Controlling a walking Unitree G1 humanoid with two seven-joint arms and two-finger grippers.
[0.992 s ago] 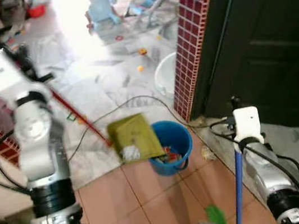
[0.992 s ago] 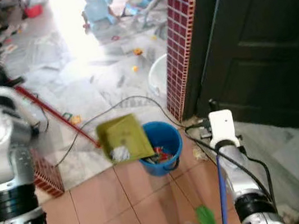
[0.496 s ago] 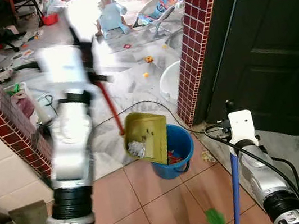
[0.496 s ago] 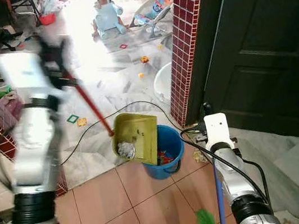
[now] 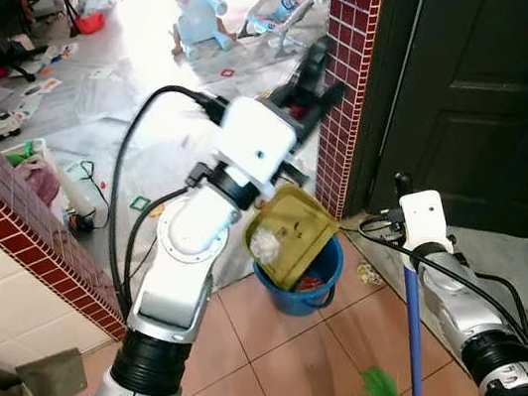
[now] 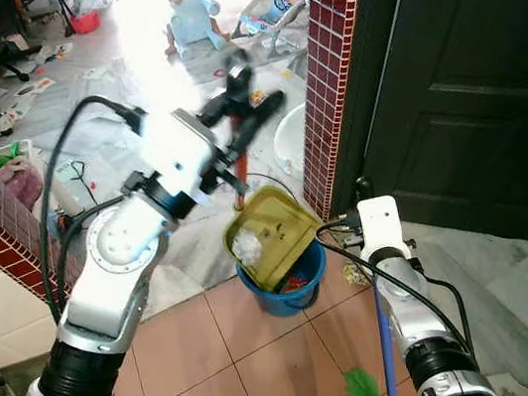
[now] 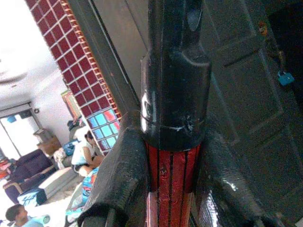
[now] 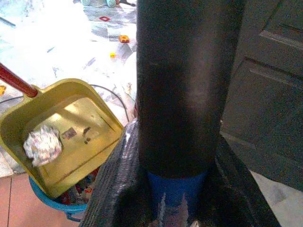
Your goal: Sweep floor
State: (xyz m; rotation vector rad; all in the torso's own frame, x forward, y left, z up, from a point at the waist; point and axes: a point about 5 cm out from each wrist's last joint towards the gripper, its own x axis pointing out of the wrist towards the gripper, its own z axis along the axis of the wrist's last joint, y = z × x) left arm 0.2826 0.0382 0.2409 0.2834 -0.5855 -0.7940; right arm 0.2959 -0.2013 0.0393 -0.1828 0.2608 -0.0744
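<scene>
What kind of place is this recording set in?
Likely a lived-in family home, at a doorway: a tiled floor, toys strewn across the marble floor beyond, a red-tiled pillar and a dark door.

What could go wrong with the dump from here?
1. The crumpled wad sits near the left edge of the tilted yellow dustpan, held by the left gripper; it could slide past the blue bucket onto the tiles.
2. A cable lies on the floor just behind the bucket; it could snag.
3. The right gripper holds the broom handle close by; arms might collide.
</scene>
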